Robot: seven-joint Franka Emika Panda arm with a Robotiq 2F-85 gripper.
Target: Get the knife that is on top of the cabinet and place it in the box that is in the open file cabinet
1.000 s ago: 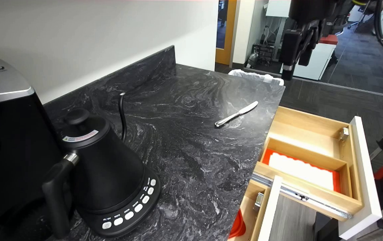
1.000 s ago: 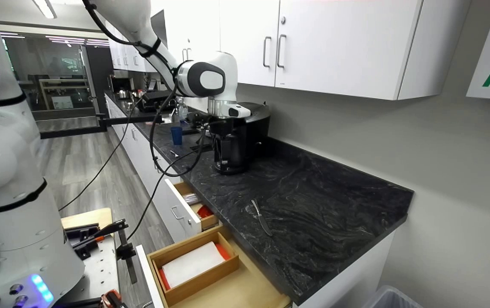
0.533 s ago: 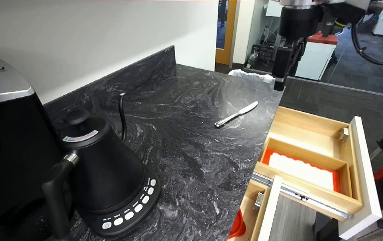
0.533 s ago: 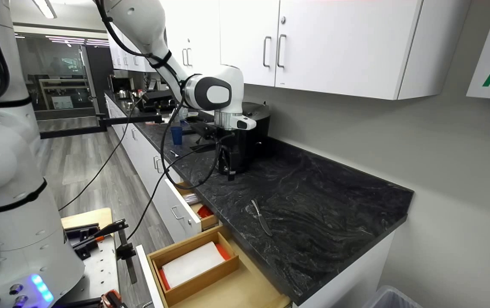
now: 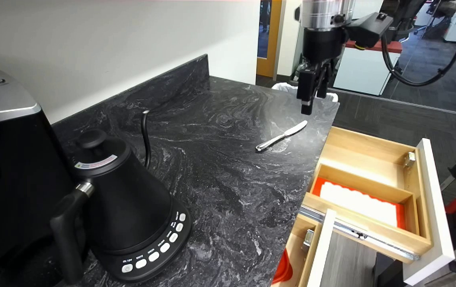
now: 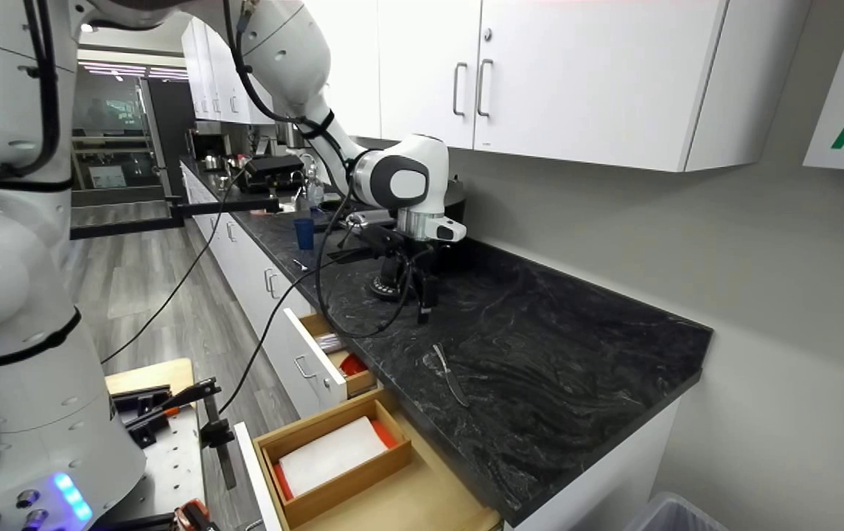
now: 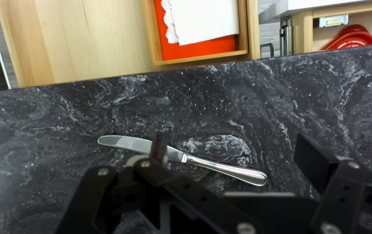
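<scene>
Shifted further left in an exterior view, the claw [image 5: 314, 103] hangs empty, fingers [image 5: 306, 87] parted. Lower and to its left, the knife [image 5: 282, 135] lies on the worktop [image 5: 220, 175], running near left to far right; the fingers seem spread nearly along that axis, so turning before closing looks wise.

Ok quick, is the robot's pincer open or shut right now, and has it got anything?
The pincer is open and holding nothing; the knife lies on the counter.
</scene>
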